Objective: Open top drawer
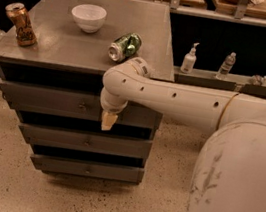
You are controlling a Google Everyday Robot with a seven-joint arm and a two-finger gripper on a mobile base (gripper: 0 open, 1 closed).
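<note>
The top drawer (48,99) is the uppermost of three dull grey drawers under the grey cabinet top (81,49). Its flat front stands pushed in, and a small round knob (82,104) sits near its middle. My gripper (108,120) hangs pointing down from the white arm (174,102), in front of the right half of the top drawer's front, to the right of the knob. Only its tan tip shows below the white wrist.
On the cabinet top stand a white bowl (88,17), a green can (124,47) lying on its side, and an upright brown can (21,24). Bottles (189,59) stand on a ledge at the right. My white base (238,186) fills the lower right.
</note>
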